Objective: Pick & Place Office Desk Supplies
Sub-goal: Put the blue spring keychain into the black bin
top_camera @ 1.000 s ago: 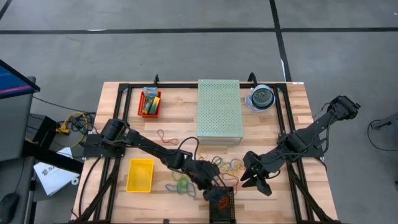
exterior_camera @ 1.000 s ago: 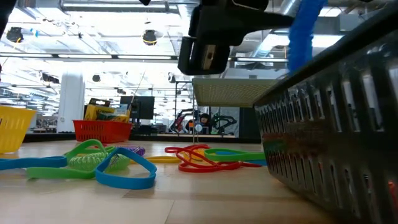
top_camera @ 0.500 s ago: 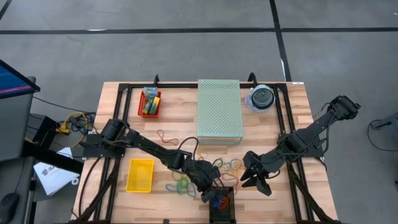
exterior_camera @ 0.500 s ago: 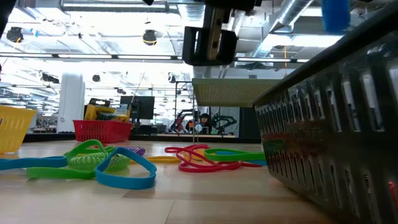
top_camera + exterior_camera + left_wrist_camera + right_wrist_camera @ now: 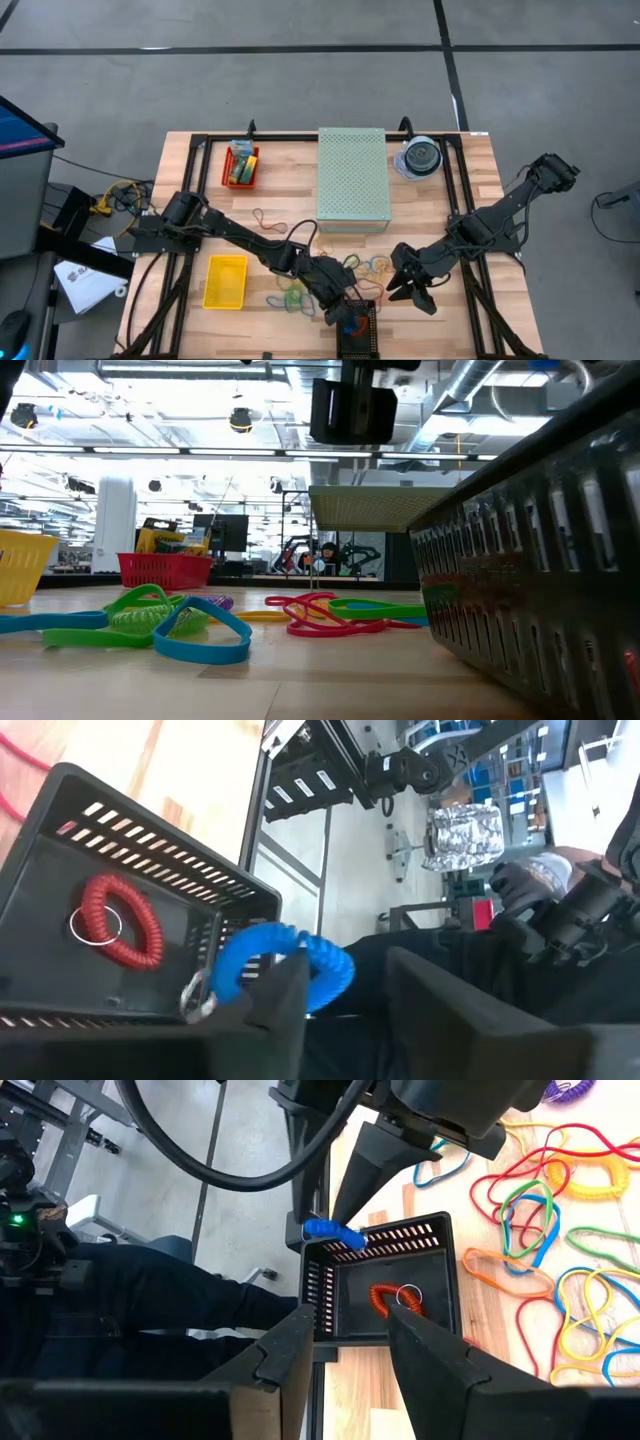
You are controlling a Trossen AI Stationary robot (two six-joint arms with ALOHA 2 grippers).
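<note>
My left gripper (image 5: pixel 348 318) hangs over the black slotted bin (image 5: pixel 150 910) at the table's six o'clock edge. Its fingers (image 5: pixel 285 995) stand apart, and a blue coiled loop (image 5: pixel 285 965) sits at their tips on the bin's rim; I can't tell for sure whether it is pinched or just resting there. A red coiled loop (image 5: pixel 120 920) with a metal ring lies on the bin floor. At about eleven o'clock from the bin, loose rubber bands (image 5: pixel 365 266) in several colours are scattered on the wood. My right gripper (image 5: pixel 412 288) waits at two o'clock from the bin, fingers apart, holding nothing. The crayon boxes (image 5: pixel 240 163) sit in a red tray (image 5: pixel 226 172) far off at eleven.
</note>
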